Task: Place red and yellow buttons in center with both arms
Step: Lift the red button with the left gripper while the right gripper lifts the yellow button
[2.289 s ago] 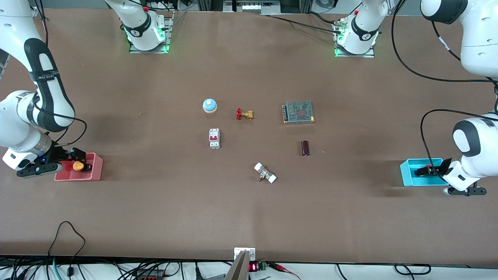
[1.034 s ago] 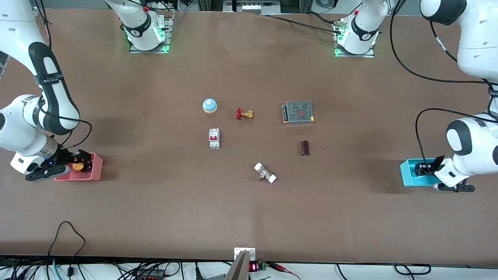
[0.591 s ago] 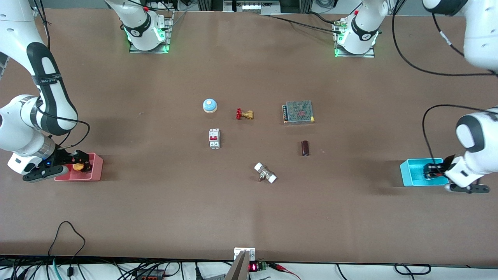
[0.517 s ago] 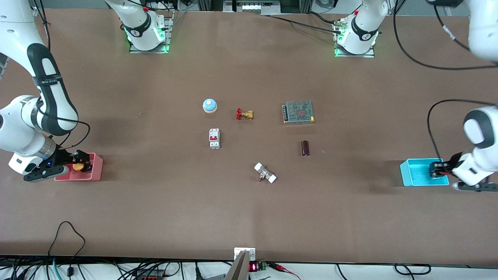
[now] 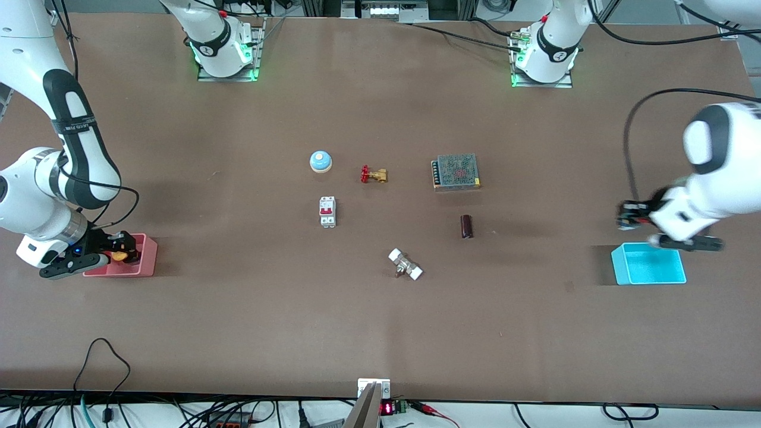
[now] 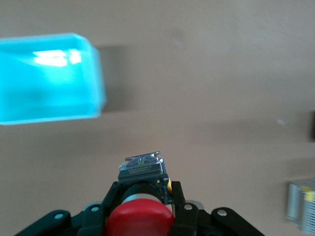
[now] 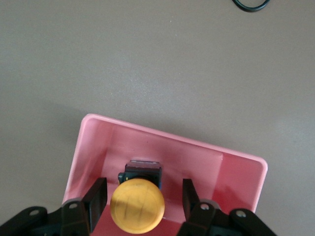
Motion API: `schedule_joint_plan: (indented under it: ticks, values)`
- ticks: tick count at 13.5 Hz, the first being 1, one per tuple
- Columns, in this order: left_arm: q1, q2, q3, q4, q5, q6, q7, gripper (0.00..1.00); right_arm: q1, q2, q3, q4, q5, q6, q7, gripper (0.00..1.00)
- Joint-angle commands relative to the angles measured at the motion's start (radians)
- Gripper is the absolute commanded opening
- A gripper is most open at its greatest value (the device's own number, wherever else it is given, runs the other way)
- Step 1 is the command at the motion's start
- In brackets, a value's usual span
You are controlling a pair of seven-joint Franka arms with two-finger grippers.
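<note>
Reaching into the pink bin (image 5: 145, 261) at the right arm's end of the table, the right gripper (image 5: 122, 255) has a finger (image 7: 96, 196) on each side of the yellow button (image 7: 137, 205), which sits in that bin on its black body; the fingers stand a little apart from the cap, so the hand is spread rather than clamped. Toward the middle of the brown table (image 5: 238, 321) lie a blue bell (image 5: 320, 161), a white circuit breaker (image 5: 327, 211), a brass valve with a red handwheel (image 5: 373, 174), a metal fitting with white ends (image 5: 405, 264), a dark cylinder (image 5: 467, 226) and a mesh-covered power supply (image 5: 456, 171). At the left arm's end, the left gripper (image 5: 630, 215) is up in the air over bare tabletop just beside the cyan bin (image 5: 648, 267), its fingers (image 6: 184, 206) closed on the black body of the red button (image 6: 140, 219).
</note>
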Motion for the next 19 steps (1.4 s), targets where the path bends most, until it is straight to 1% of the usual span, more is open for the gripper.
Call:
schedule_joint_plan:
  ticks: [1, 3, 4, 7, 10, 11, 12, 13, 15, 16, 18, 19]
  values:
    - [-0.006, 0.015, -0.016, -0.084, -0.095, 0.061, -0.012, 0.28, -0.013, 0.019, 0.011, 0.022, -0.002, -0.005, -0.020, 0.59]
    - [-0.032, 0.029, -0.018, -0.147, -0.101, 0.163, -0.011, 0.28, -0.013, 0.019, 0.011, 0.022, -0.002, -0.005, -0.021, 0.51]
    - [-0.034, 0.047, -0.018, -0.160, -0.101, 0.202, -0.004, 0.28, -0.013, 0.019, 0.011, 0.022, -0.002, -0.005, -0.027, 0.50]
    - [-0.032, 0.106, -0.018, -0.173, -0.095, 0.285, 0.003, 0.28, -0.013, 0.019, 0.011, 0.022, -0.002, -0.008, -0.041, 0.32]
    - [-0.034, 0.122, -0.019, -0.216, -0.095, 0.366, 0.003, 0.28, -0.013, 0.016, 0.011, 0.028, -0.001, -0.012, -0.043, 0.20]
    - [-0.035, 0.126, -0.019, -0.225, -0.095, 0.382, 0.003, 0.28, -0.013, 0.008, 0.011, 0.038, 0.001, -0.040, -0.041, 0.19]
    - [-0.035, 0.127, -0.019, -0.233, -0.095, 0.388, 0.003, 0.28, -0.012, -0.006, 0.011, 0.067, 0.002, -0.099, -0.043, 0.19]
    - [-0.050, 0.135, -0.021, -0.234, -0.095, 0.391, 0.003, 0.28, -0.010, -0.038, 0.011, 0.096, 0.002, -0.186, -0.043, 0.19]
    - [-0.057, 0.146, -0.021, -0.234, -0.095, 0.392, 0.003, 0.29, 0.005, -0.143, 0.011, 0.135, 0.007, -0.381, -0.030, 0.19]
    - [-0.058, 0.147, -0.021, -0.234, -0.094, 0.392, 0.003, 0.30, 0.024, -0.192, 0.013, 0.140, 0.016, -0.452, -0.008, 0.19]
    - [-0.058, 0.159, -0.021, -0.234, -0.095, 0.392, 0.003, 0.32, 0.073, -0.258, 0.025, 0.140, 0.022, -0.543, 0.163, 0.19]
    - [-0.058, 0.162, -0.021, -0.234, -0.095, 0.392, 0.003, 0.32, 0.090, -0.274, 0.066, 0.137, 0.019, -0.555, 0.251, 0.19]
